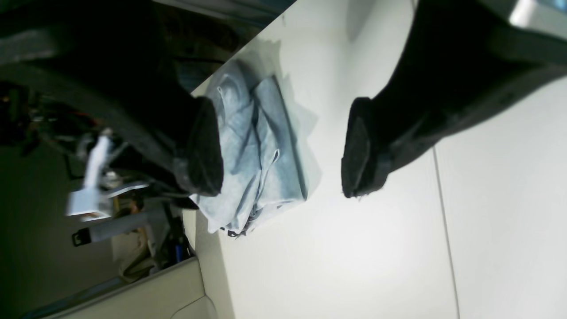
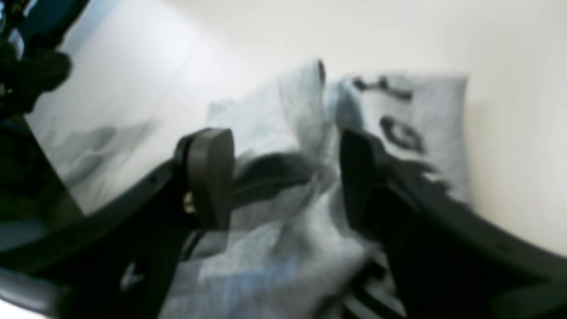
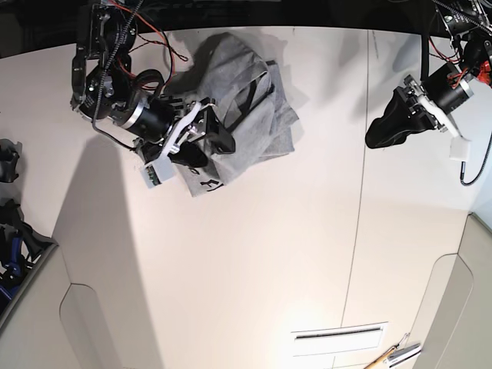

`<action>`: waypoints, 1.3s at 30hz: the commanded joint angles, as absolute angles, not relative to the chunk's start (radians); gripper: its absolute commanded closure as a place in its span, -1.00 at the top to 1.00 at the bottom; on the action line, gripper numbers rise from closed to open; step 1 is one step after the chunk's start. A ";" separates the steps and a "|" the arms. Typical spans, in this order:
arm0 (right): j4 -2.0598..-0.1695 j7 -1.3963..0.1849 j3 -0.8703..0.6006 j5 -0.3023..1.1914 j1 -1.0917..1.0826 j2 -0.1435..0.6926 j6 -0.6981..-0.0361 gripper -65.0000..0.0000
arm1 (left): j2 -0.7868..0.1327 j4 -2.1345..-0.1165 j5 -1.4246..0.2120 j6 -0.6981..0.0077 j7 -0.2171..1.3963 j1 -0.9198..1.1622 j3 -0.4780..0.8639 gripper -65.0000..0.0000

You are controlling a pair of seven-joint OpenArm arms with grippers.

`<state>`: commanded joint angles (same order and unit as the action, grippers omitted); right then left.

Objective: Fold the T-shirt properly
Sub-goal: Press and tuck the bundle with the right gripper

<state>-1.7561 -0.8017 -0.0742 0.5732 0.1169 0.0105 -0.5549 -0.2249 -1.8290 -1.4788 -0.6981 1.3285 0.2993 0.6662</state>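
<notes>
The T-shirt (image 3: 244,104) lies crumpled at the back of the white table (image 3: 254,254), grey with black lettering showing at its near-left corner. My right gripper (image 3: 209,146) sits over that corner. In the right wrist view its jaws (image 2: 283,181) stand apart with grey cloth (image 2: 288,230) bunched between the fingers; the view is blurred. My left gripper (image 3: 380,131) hovers over bare table to the right of the shirt. In the left wrist view it (image 1: 281,150) is open and empty, with the shirt (image 1: 261,146) lying some way beyond, near the table edge.
A seam (image 3: 361,192) runs down the table right of the middle. A slot (image 3: 338,334) and some pens or tools (image 3: 393,355) lie at the front right. Cables and arm mounts (image 3: 108,46) crowd the back left. Dark gear (image 3: 11,223) sits off the left edge.
</notes>
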 joint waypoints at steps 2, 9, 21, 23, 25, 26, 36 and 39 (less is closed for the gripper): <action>-1.715 -0.802 -0.038 0.616 0.102 0.010 -0.558 0.14 | -0.224 -1.829 -1.478 -0.698 1.329 0.299 0.666 0.38; -1.543 -0.775 0.123 0.556 -0.034 -0.078 -0.557 0.14 | -0.225 -1.829 -1.478 -0.698 1.332 0.299 0.666 0.38; -1.427 -0.764 0.336 0.556 -0.243 -0.152 -0.558 0.14 | -0.225 -1.829 -1.481 -0.698 1.336 0.300 0.668 0.38; -1.431 -0.789 0.327 0.557 -0.243 -0.152 -0.558 0.14 | -0.226 -1.829 -1.481 -0.698 1.336 0.299 0.668 0.38; -1.455 -0.823 0.308 0.557 -0.243 -0.152 -0.558 0.14 | -0.226 -1.829 -1.484 -0.698 1.337 0.300 0.668 0.38; -1.474 -0.836 0.292 0.558 -0.243 -0.152 -0.558 0.14 | -0.226 -1.829 -1.484 -0.698 1.348 0.300 0.668 0.37; -1.642 -0.841 -0.067 0.515 -0.241 -0.146 -0.558 -1.00 | -0.229 -1.976 -1.484 -0.698 1.396 0.373 0.659 -1.00; -1.641 -0.838 -0.173 0.498 -0.241 -0.108 -0.558 -1.00 | -0.229 -2.037 -1.484 -0.698 1.396 0.372 0.609 -1.00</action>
<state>-1.6409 -0.8383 -0.1734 0.4980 -0.2409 -0.1081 -0.5575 -0.2295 -2.0373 -1.4835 -0.6981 1.3963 0.3717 0.6090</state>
